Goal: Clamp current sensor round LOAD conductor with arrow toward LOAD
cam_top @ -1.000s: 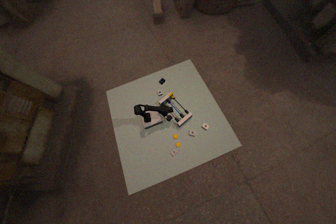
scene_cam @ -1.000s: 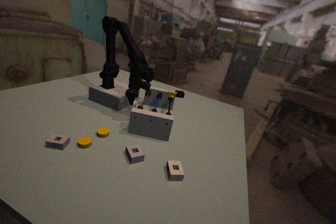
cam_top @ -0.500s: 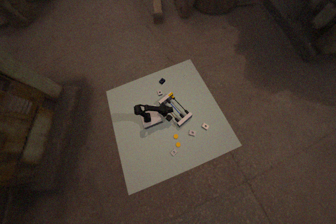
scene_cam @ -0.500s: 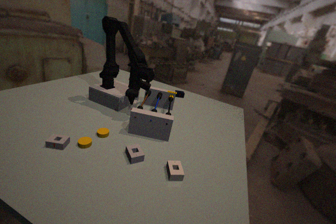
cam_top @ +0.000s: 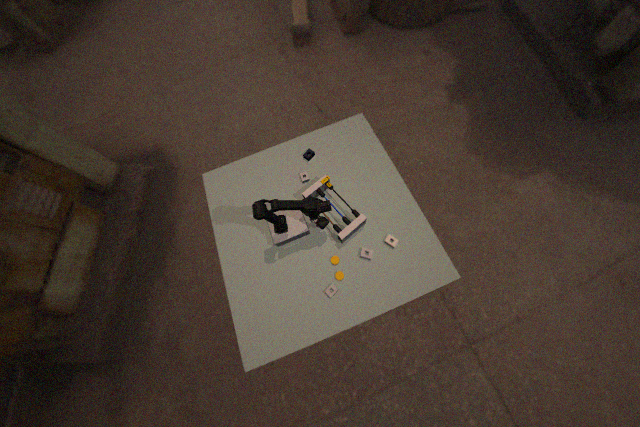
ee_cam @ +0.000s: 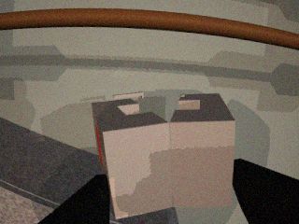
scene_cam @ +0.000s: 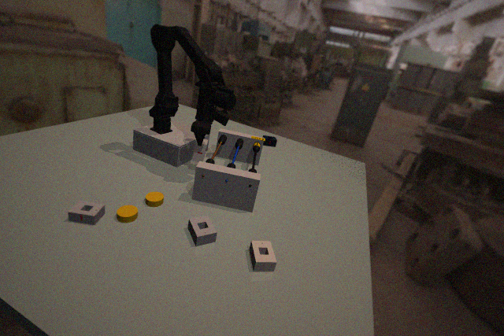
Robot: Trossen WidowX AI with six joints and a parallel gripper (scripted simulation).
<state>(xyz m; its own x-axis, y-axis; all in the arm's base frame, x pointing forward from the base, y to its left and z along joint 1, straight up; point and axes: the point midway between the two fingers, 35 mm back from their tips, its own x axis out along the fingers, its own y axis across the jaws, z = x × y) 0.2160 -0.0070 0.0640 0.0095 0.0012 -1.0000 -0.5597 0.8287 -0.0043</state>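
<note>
The open split-core sensor (ee_cam: 201, 163) (scene_cam: 198, 154) is pale, with two halves hinged at the near side and parted at the far side; a red mark shows on its left side. It stands between the arm's base and the conductor rack. My gripper (ee_cam: 171, 177) (scene_cam: 200, 142) is shut on it, one black finger at each outer side. The brown conductor (ee_cam: 140, 19) (scene_cam: 216, 149) passes beyond the sensor. The blue conductor (scene_cam: 235, 155) (cam_top: 336, 208) is in the middle. The black conductor (scene_cam: 254, 159) (cam_top: 345, 200) has a yellow marker (scene_cam: 257, 138) (cam_top: 325, 180) at its back end; its lettering is too small to read.
The rack's front block (scene_cam: 225, 190) (cam_top: 352, 228) faces the exterior view. Pale blocks with square holes (scene_cam: 206, 237) (scene_cam: 264, 265) (scene_cam: 90, 218) and yellow discs (scene_cam: 154, 198) (scene_cam: 127, 213) lie in front. A black block (cam_top: 308, 154) (scene_cam: 269, 140) is behind the rack.
</note>
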